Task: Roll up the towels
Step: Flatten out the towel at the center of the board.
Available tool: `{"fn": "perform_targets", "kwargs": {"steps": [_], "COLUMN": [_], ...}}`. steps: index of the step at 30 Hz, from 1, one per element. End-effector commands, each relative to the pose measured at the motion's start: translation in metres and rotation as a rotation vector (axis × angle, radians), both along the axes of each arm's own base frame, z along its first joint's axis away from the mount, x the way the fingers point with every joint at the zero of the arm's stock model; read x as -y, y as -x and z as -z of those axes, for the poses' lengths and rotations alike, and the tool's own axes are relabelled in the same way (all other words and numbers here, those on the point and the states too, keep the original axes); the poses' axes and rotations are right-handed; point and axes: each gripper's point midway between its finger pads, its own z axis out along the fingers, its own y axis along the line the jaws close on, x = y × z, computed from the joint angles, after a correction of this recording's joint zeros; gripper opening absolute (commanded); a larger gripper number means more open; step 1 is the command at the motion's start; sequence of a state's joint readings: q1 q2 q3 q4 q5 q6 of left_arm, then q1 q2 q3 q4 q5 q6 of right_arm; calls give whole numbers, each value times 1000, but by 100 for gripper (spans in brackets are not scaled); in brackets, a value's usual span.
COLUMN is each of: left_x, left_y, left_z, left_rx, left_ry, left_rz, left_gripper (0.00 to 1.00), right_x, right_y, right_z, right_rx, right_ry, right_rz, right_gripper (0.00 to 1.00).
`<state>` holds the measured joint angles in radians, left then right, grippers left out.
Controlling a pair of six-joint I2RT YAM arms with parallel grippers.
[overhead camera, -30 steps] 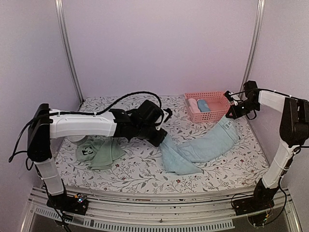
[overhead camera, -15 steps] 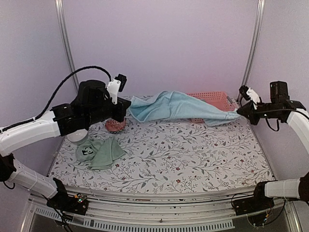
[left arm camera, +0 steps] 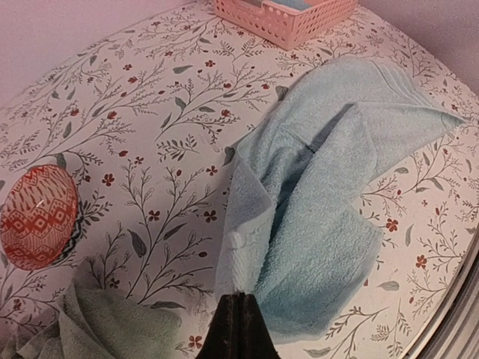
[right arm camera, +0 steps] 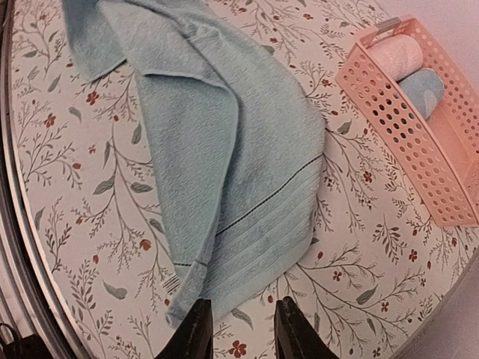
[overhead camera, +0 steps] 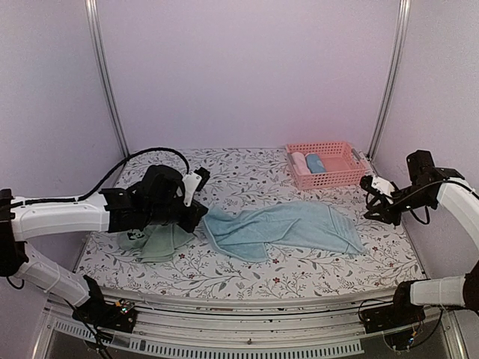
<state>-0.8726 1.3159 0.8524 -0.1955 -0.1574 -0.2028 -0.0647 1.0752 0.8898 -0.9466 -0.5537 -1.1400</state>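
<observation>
Terry cloth dominates the top view: the light blue towel [overhead camera: 288, 228] is spread, rumpled, on the floral table [overhead camera: 247, 280] between the two grippers. One of its corners is met by the left gripper [overhead camera: 200, 217], and the right gripper [overhead camera: 372, 209] is held just off its other end. The sage green towel [overhead camera: 153, 243] is bunched beneath the left wrist.

In the left wrist view, the jaws are seen clamped on a fold of the light blue towel, which stretches ahead and rightward. A red patterned bowl [left arm camera: 37, 217] is seen ahead-left.

In the right wrist view, the fingers [right arm camera: 196, 333] are parted with nothing between them. The towel is laid just ahead, and the pink basket [right arm camera: 419, 142] is seen ahead-right.
</observation>
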Motion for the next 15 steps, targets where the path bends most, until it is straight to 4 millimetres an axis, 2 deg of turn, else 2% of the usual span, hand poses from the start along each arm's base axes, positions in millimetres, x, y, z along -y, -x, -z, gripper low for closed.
{"fn": "perform_targets", "kwargs": {"steps": [1, 4, 7, 10, 11, 15], "left_x": [16, 15, 13, 14, 16, 19], "left_y": [-4, -6, -9, -10, -10, -9], "left_z": [-14, -14, -16, -16, -15, -10], "left_rx": [24, 29, 39, 37, 31, 19], "left_ry": [64, 81, 98, 116, 126, 130], "left_rz": [22, 1, -30, -34, -33, -27], "left_gripper": [0, 0, 0, 0, 0, 0], "right_x": [9, 23, 31, 26, 16, -7], "right_y": [-71, -111, -135, -147, -151, -146], "right_z": [-9, 13, 36, 57, 72, 103], "right_rx": [20, -106, -213, -319, -406, -493], "right_ry": [-75, -97, -121, -157, -183, -158], "right_rz": [200, 390, 526, 560, 543, 466], "right_gripper": [29, 25, 24, 28, 36, 39]}}
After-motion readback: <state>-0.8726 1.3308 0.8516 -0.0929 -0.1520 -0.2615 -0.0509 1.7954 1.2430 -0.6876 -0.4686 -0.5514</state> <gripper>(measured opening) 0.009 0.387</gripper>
